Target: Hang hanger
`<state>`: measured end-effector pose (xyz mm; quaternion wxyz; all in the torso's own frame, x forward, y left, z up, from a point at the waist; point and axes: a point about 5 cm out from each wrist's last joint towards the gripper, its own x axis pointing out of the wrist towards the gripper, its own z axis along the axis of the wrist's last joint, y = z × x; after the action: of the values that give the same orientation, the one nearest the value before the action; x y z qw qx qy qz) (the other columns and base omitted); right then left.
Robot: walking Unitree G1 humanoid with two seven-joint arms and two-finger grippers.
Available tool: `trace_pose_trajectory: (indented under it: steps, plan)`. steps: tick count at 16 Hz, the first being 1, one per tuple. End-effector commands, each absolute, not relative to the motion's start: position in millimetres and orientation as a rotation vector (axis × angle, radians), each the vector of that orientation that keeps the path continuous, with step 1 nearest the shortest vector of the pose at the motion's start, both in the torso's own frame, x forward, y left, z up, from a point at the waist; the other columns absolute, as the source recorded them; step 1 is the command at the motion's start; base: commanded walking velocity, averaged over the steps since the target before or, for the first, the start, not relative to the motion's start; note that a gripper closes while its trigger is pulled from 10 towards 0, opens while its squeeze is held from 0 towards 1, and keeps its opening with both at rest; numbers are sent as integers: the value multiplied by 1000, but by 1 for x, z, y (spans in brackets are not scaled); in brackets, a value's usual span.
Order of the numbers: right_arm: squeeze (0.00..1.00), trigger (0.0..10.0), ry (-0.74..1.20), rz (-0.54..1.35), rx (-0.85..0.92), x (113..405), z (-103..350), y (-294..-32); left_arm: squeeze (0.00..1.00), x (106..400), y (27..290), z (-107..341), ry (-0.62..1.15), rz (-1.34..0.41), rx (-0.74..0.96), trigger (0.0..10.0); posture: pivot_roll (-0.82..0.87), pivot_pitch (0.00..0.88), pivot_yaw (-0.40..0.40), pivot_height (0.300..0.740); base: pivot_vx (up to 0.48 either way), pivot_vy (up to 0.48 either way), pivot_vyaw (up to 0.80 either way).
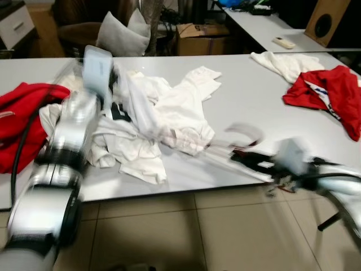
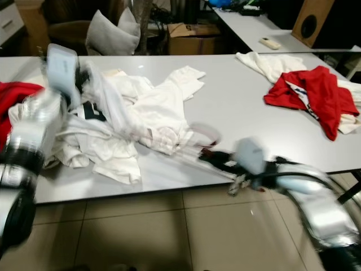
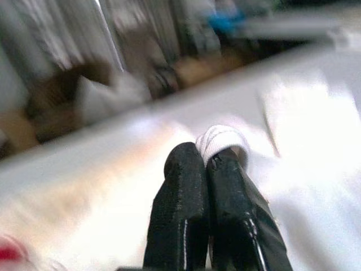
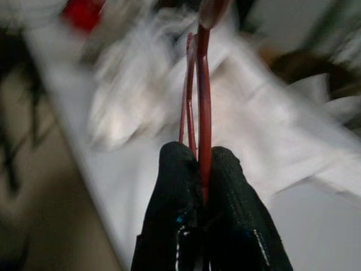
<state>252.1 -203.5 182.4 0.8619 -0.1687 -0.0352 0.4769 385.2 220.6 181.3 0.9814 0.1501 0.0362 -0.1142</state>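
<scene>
A thin dark-red hanger (image 4: 203,84) is pinched between the fingers of my right gripper (image 4: 197,152), which is shut on it. In the eye views that gripper (image 1: 248,158) hovers over the near edge of the white table (image 1: 248,93), and the hanger's blurred hook (image 1: 246,133) points toward a heap of white garments (image 1: 169,113). My left gripper (image 3: 206,164) is shut on a ribbed white edge of a garment (image 3: 223,141). It holds this raised above the heap at the left (image 1: 119,79). All views are blurred by motion.
Red garments lie at the table's left end (image 1: 17,118) and right end (image 1: 333,93), with another white garment (image 1: 282,63) beside the right one. Behind the table are grey pillows (image 1: 121,34), a cardboard box (image 1: 200,38) and a speaker (image 1: 327,20). Tiled floor lies below.
</scene>
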Motion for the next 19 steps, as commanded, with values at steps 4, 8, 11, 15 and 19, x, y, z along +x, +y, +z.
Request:
trace_pose_trajectory:
  steps: [4, 8, 11, 15, 19]
  plan:
    - [0, 10000, -188, 829, -141, 249, 219, -210, 1000, 352, 221, 178, 151, -546, 357, 10000, -95, 0, 11, 727, 0, 0, 0]
    - [0, 10000, -119, 695, -102, 254, 204, -195, 1000, 293, 240, 195, 298, -721, 302, 10000, -60, 0, 2, 727, 0, 0, 0]
    - [0, 10000, -100, 597, -41, 256, 201, -193, 1000, 276, 248, 221, 221, -736, 205, 10000, -51, 0, -15, 727, 0, 0, 0]
    - [0, 10000, -81, 537, 10, 255, 195, -186, 1000, 279, 229, 236, 17, -641, -11, 10000, -53, 0, -30, 727, 0, 0, 0]
    - [0, 10000, -57, 452, 14, 256, 189, -185, 1000, 292, 212, 215, 6, -437, -176, 10000, -75, 0, -3, 727, 0, 0, 0]
